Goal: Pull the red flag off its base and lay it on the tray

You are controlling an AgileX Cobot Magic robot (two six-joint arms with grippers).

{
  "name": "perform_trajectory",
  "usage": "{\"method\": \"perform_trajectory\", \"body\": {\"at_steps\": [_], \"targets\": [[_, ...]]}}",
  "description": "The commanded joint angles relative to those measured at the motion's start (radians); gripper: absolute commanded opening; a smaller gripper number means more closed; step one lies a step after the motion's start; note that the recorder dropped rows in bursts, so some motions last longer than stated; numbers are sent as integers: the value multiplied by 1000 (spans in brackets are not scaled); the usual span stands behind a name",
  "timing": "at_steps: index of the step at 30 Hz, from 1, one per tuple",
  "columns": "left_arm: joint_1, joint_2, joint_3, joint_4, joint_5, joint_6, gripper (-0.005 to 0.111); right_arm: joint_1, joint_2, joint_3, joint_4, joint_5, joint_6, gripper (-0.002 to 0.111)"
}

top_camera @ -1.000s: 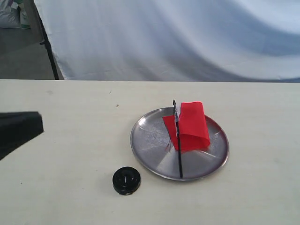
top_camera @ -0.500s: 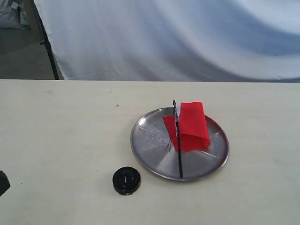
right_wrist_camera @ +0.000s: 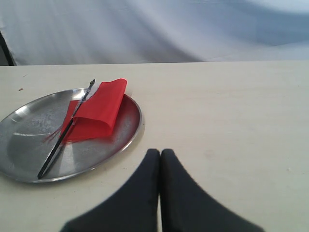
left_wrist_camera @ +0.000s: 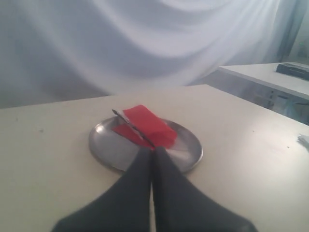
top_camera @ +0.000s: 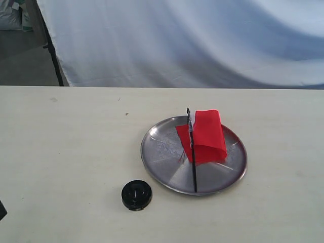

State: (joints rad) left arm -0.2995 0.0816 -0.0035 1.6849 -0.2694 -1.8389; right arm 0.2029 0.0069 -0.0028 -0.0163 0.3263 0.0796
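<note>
The red flag (top_camera: 207, 134) lies folded on the silver tray (top_camera: 162, 152), its black pole (top_camera: 193, 162) running across the plate. The flag (left_wrist_camera: 147, 124) and tray (left_wrist_camera: 108, 150) also show in the left wrist view, and the flag (right_wrist_camera: 99, 108) and tray (right_wrist_camera: 29, 130) in the right wrist view. The black round base (top_camera: 136, 195) sits alone on the table, near the tray's front left. My left gripper (left_wrist_camera: 153, 151) is shut and empty, well back from the tray. My right gripper (right_wrist_camera: 160, 152) is shut and empty, beside the tray.
A pale tabletop (top_camera: 66, 142) carries everything. A white cloth backdrop (top_camera: 192, 40) hangs behind the far edge, with a dark stand leg (top_camera: 53, 50) at the back left. Another table (left_wrist_camera: 263, 77) shows in the left wrist view.
The left arm, a dark shape at the exterior view's left edge a second ago, has drawn back almost out of that view. Flag, tray and base have not moved.
</note>
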Motion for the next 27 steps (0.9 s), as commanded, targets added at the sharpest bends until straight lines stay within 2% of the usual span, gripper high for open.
{"method": "perform_trajectory", "body": {"at_steps": [1, 9, 27], "targets": [[-1, -7, 3, 11, -62, -7, 0, 0, -7, 3, -9, -6, -2, 0], [-1, -7, 3, 11, -166, -7, 0, 0, -7, 3, -9, -6, -2, 0], [-1, -7, 3, 11, -176, -1, 0, 0, -7, 3, -9, -6, -2, 0]]}}
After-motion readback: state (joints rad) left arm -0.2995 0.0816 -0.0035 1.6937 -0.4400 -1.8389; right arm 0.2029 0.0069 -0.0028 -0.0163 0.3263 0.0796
